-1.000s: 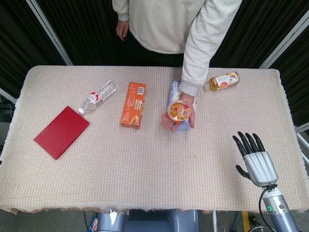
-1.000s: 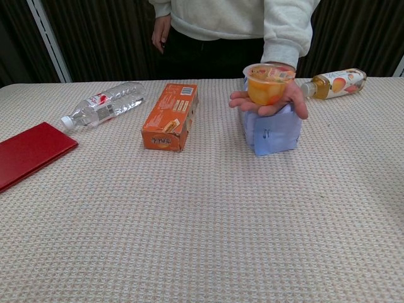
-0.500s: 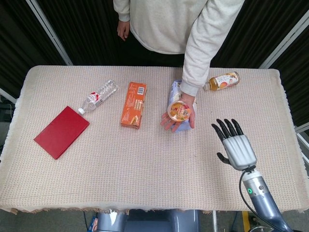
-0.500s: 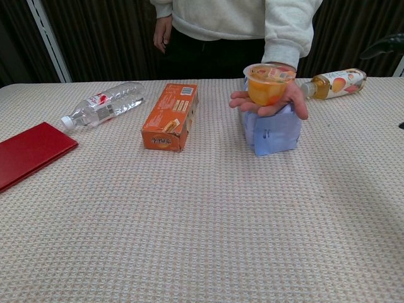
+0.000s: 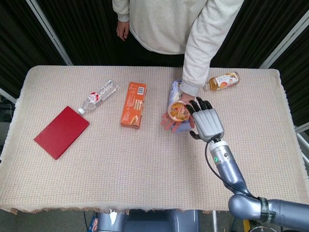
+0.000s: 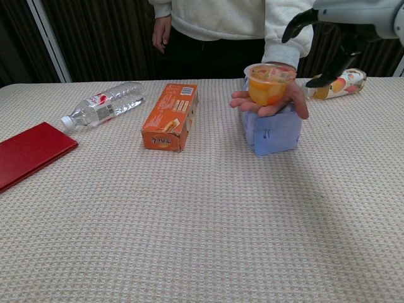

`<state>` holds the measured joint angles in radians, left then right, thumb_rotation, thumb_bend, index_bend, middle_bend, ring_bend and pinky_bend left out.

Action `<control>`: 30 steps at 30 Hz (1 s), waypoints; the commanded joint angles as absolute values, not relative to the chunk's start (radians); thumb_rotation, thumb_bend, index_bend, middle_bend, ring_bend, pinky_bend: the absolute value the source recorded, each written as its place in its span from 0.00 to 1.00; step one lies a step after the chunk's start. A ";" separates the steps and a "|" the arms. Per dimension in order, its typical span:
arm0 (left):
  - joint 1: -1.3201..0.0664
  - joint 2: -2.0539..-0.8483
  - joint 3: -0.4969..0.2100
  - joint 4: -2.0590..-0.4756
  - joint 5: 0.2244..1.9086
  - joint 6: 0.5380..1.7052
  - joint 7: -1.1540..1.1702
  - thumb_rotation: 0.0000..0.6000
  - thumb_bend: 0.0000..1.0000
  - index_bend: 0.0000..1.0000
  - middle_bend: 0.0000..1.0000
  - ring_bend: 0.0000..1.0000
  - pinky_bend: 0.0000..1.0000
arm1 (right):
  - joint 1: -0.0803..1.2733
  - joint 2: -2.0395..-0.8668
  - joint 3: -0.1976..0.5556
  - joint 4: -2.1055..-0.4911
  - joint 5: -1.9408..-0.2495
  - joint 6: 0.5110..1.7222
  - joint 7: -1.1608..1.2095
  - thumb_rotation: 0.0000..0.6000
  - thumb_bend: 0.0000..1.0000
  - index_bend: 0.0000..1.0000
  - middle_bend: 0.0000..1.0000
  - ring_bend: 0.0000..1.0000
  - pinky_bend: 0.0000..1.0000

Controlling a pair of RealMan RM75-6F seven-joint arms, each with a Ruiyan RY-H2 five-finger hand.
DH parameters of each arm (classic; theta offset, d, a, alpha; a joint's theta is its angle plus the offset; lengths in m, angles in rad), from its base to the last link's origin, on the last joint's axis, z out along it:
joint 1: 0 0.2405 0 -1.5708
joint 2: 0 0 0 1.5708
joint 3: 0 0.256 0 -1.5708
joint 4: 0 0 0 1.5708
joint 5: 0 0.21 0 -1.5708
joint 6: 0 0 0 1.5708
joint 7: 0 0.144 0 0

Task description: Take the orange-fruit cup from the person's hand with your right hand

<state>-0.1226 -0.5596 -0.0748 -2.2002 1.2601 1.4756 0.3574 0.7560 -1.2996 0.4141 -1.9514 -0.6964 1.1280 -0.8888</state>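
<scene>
The orange-fruit cup stands upright on the person's open palm, held out over the table above a pale blue pack. My right hand hangs just to the right of the cup with its fingers spread and nothing in it. In the head view its dark fingertips lie close beside the cup's rim; in the chest view the hand is raised above and to the right of the cup, apart from it. My left hand shows in neither view.
An orange box lies left of the cup. A clear water bottle and a red book lie further left. A juice bottle lies on its side at the back right. The person stands behind the table's far edge.
My right hand has travelled from the table's front right corner up and leftward, ending right beside the cup. The person's hand and the cup have stayed put.
</scene>
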 commanded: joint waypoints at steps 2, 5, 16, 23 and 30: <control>-0.125 -0.561 -0.075 -2.199 1.256 1.472 0.360 1.00 0.15 0.00 0.00 0.00 0.00 | 0.825 -1.365 0.434 -1.889 -0.627 1.153 -0.928 1.00 0.18 0.18 0.11 0.03 0.14; -0.126 -0.562 -0.077 -2.197 1.249 1.470 0.358 1.00 0.15 0.00 0.00 0.00 0.00 | 0.863 -1.396 0.435 -1.850 -0.583 1.152 -0.939 1.00 0.19 0.18 0.11 0.03 0.14; -0.133 -0.565 -0.083 -2.188 1.225 1.465 0.356 1.00 0.15 0.00 0.00 0.00 0.00 | 0.958 -1.463 0.434 -1.737 -0.484 1.132 -0.962 1.00 0.22 0.17 0.08 0.00 0.14; -0.132 -0.562 -0.083 -2.188 1.223 1.464 0.351 1.00 0.15 0.00 0.00 0.00 0.00 | 1.009 -1.486 0.417 -1.678 -0.419 1.127 -0.991 1.00 0.22 0.17 0.07 0.00 0.14; -0.132 -0.565 -0.077 -2.188 1.236 1.460 0.360 1.00 0.15 0.00 0.00 0.00 0.00 | 1.032 -1.508 0.399 -1.623 -0.383 1.124 -0.988 1.00 0.22 0.13 0.03 0.00 0.14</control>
